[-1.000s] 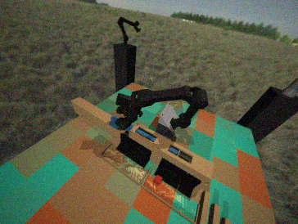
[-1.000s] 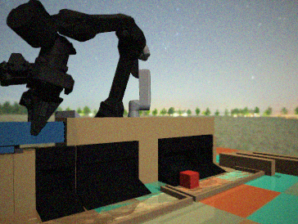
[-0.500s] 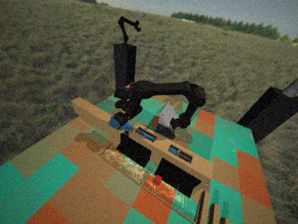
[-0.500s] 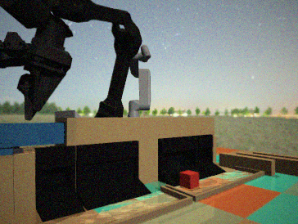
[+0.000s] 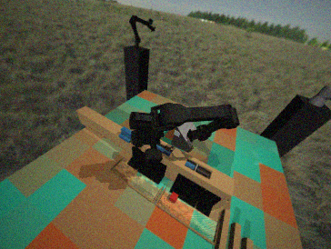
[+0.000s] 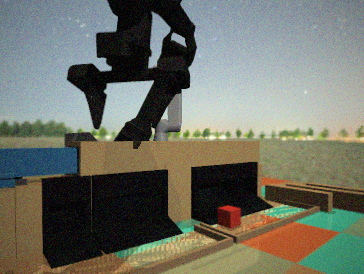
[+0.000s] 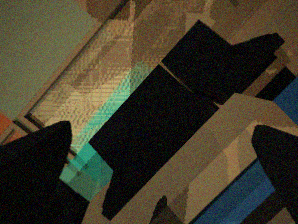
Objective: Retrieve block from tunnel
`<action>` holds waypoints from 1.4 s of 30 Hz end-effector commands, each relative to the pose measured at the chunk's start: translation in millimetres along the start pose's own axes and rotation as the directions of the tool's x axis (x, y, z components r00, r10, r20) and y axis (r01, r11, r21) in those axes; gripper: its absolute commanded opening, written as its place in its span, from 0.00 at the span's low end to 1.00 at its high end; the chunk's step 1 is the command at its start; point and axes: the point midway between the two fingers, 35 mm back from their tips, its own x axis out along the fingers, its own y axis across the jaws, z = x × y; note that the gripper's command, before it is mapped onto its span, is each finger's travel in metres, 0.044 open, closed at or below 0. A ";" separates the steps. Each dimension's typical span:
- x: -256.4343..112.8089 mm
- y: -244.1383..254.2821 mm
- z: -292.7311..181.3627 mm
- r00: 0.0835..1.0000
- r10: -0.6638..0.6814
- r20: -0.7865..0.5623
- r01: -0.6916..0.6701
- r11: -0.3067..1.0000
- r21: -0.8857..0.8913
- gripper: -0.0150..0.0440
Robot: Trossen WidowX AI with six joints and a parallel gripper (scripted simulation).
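Small red block [image 5: 174, 197] [image 6: 229, 216]: upright, outside the tan covered tunnel [image 5: 223, 179] [image 6: 180, 185] [image 7: 200, 145], before one dark side opening. Blue handle [image 5: 125, 134] [image 6: 37, 161]: straight, projecting from one end. Sliding cage [image 5: 191, 164]: apparently the blue part visible through a roof slot.

black pillars [image 5: 136, 68] in scrubby grass [image 5: 59, 59], distant green trees [image 5: 264, 28] [image 6: 30, 128]

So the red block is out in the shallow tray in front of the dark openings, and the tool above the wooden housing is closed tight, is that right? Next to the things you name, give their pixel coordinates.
Not quite: the tool [image 5: 147, 156] [image 6: 117, 135] [image 7: 162, 132] is open, its fingers spread wide, as the exterior view shows. The rest holds: it is above the wooden housing [image 5: 175, 165] [image 6: 180, 155] [image 7: 225, 117], and the red block [image 5: 174, 197] [image 6: 229, 216] is out in the shallow tray.
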 end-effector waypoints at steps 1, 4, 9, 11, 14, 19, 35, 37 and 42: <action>-0.8 62.1 -35.7 0.997 0.010 -0.079 -0.035 0.950 -0.311 1.00; 0.3 100.3 -65.7 0.990 0.010 -0.141 -0.080 0.863 -0.499 1.00; 1.0 150.5 -118.1 0.972 -0.001 -0.235 -0.174 0.668 -0.723 1.00; 0.9 153.7 -122.1 0.970 -0.002 -0.241 -0.182 0.652 -0.736 1.00; 0.9 153.7 -122.1 0.970 -0.002 -0.241 -0.182 0.652 -0.736 1.00; 2.6 153.9 -122.2 0.971 -0.002 -0.241 -0.182 0.652 -0.736 1.00; 27.8 156.6 -124.2 0.971 -0.003 -0.238 -0.178 0.652 -0.737 1.00; 31.1 156.9 -124.6 0.971 -0.003 -0.237 -0.178 0.652 -0.737 1.00; 39.2 157.5 -125.8 0.972 -0.004 -0.236 -0.177 0.652 -0.737 1.00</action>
